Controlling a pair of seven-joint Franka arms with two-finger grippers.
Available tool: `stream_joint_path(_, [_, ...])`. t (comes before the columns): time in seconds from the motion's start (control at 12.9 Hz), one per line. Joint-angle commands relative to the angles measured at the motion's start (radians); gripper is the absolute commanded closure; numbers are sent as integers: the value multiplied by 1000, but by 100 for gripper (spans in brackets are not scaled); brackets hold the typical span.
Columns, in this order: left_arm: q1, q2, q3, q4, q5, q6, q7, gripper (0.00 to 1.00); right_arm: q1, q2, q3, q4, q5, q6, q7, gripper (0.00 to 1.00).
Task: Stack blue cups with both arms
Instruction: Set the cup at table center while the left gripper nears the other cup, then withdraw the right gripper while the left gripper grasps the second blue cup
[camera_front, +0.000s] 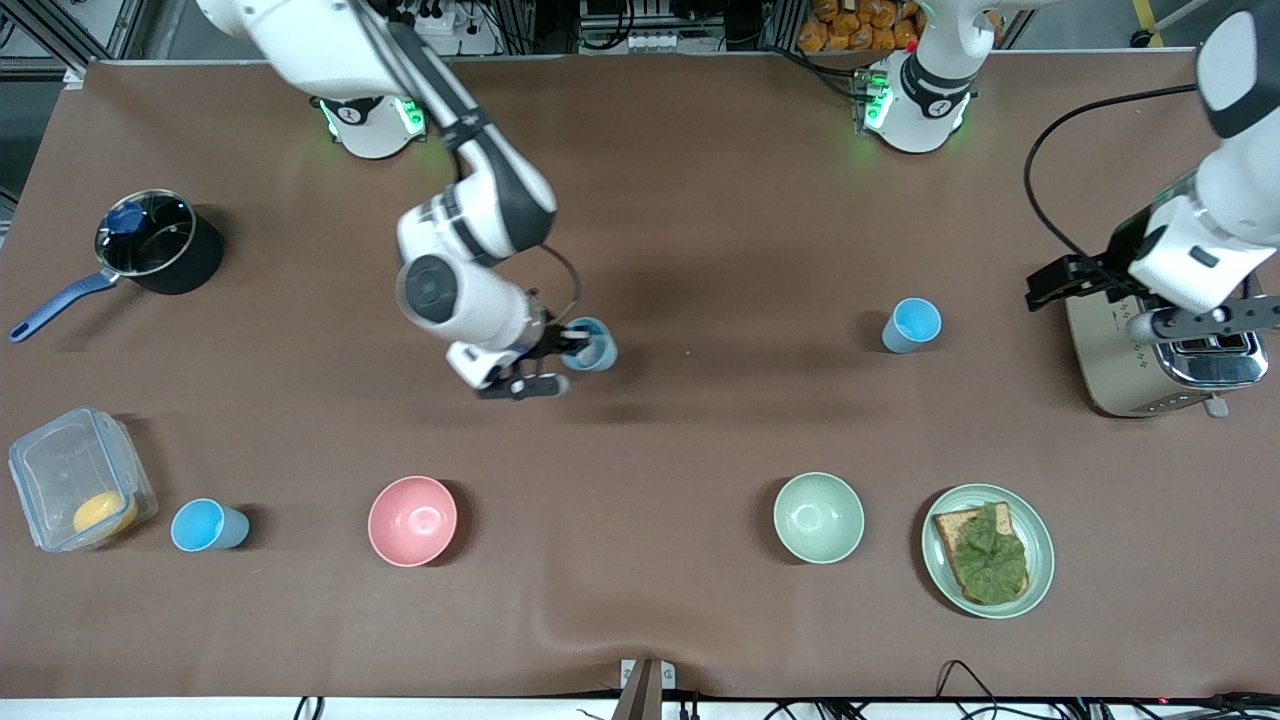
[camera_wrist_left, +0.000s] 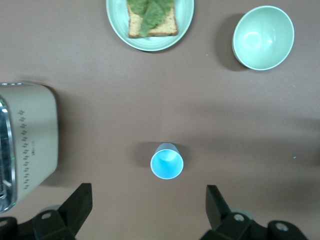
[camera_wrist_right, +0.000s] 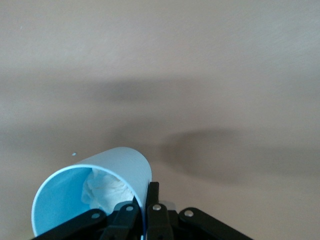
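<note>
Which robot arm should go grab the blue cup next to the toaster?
Left. The left pincer hangs open above that blue cup, by the toaster. The right pincer already holds another cup.

Three blue cups, two bowls (pink, green), one plate, toaster, saucepan, container.
</note>
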Motion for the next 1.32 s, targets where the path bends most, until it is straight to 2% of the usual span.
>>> stream_joint_path(0.0, [-14, -22, 1, -94, -37, 70, 14, 0, 51, 59, -14, 0, 20, 106, 46, 100])
stream_joint_path(0.16, [-22, -27, 1, -160, -43, 139, 14, 0, 74, 89, -12, 2, 20, 184, 78, 100])
stream_joint_path(0.23, [-29, -25, -5, -185, -43, 169, 12, 0, 90, 93, -14, 2, 20, 192, 92, 93])
stream_joint_path(0.31, [-45, -25, -8, -211, -43, 196, 8, 0, 82, 95, -14, 3, 20, 190, 95, 19])
stream_joint_path(0.39, [-52, -25, -17, -248, -43, 230, -4, 0, 82, 90, -15, 3, 14, 189, 91, 0])
stream_joint_path(0.7, [-72, -25, -63, -418, -43, 411, -31, 0, 62, -21, -44, 17, 11, 56, 94, 0])
stream_joint_path(0.78, [-78, -22, -68, -452, -43, 445, -29, 0, 55, -61, -67, 32, 5, -2, 88, 0])
stream_joint_path(0.93, [-86, -13, -77, -512, -43, 505, -29, 0, 21, -117, -133, 115, -6, -218, 72, 0])
stream_joint_path(1.01, [-86, -7, -80, -539, -43, 537, -29, 0, 10, -129, -170, 182, -33, -336, 63, 0])
stream_joint_path(1.16, [-92, 16, -92, -593, -48, 612, -29, 0, 7, -150, -242, 314, -187, -507, 45, 0])
stream_joint_path(1.24, [-94, 21, -92, -610, -46, 630, -29, 0, -10, -164, -261, 357, -223, -593, -16, 0])
